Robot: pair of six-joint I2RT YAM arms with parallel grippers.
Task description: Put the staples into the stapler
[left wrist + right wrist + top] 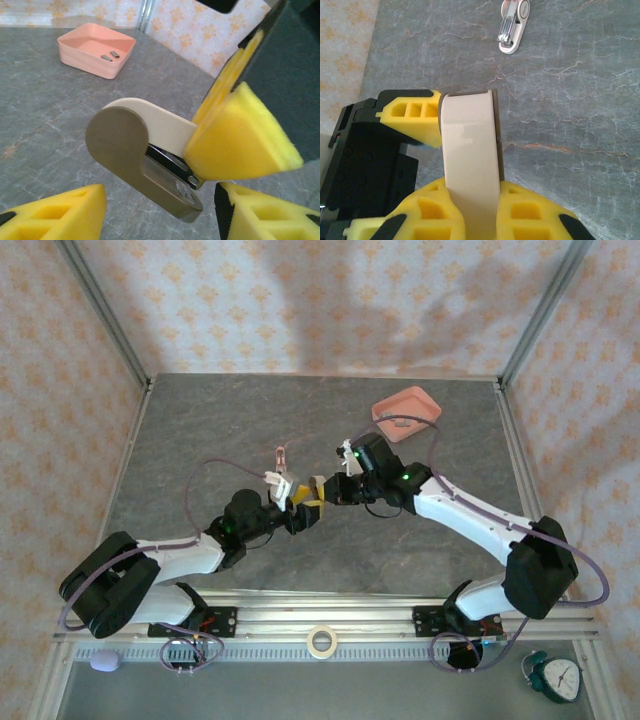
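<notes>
The stapler (512, 27), pink and white, lies hinged open on the grey table (200, 440), far of both arms; from above the stapler (281, 455) looks small. My right gripper (472, 220) is shut on a second mini stapler (469, 150), cream on top with a taupe base. That second stapler (135, 145) hangs above the table in the left wrist view, with a yellow right-gripper finger (240, 135) pressed on it. My left gripper (160, 220) stands open, its jaws apart on either side of the taupe base's front end. Two staples (110, 56) lie in the pink tray (87, 62).
The pink tray (390, 403) sits at the table's far right. A tape roll (321, 641) and a small clock (556, 677) lie on the near shelf below the rail. Both arms meet over the table's middle.
</notes>
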